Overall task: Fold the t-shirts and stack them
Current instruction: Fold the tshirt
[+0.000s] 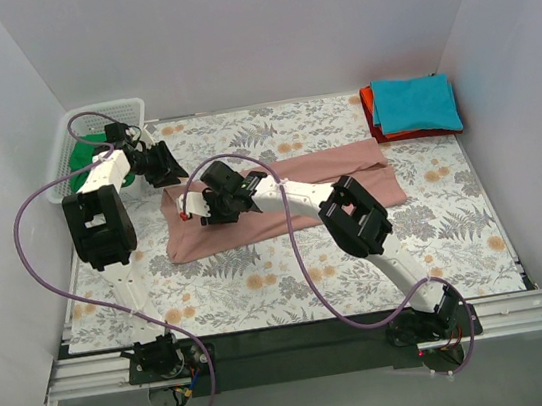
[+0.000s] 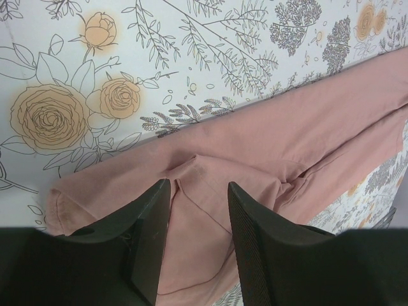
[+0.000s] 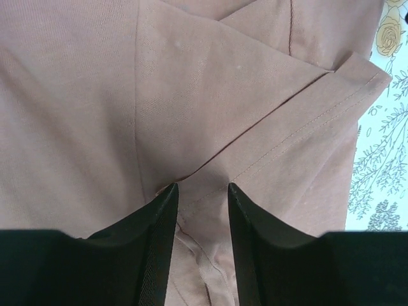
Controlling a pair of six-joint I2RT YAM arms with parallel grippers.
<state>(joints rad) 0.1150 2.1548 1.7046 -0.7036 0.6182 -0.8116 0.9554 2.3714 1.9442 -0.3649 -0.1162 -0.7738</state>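
One soft dusty-pink t-shirt (image 1: 346, 164), long creased band, seemingly doubled

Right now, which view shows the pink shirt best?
Top external: the pink shirt lies there whole, a long folded strip across the floral cloth. Left wrist shows a long stretch of it; right wrist only a folded hem corner, close up.

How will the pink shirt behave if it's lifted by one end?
Probably floppy: the shirt lies in soft folds and creases bunch at the right pincer, so it should sag when lifted. Likely light, being thin cloth. Its folded layers look loose and may slip open if dragged over the tablecloth.
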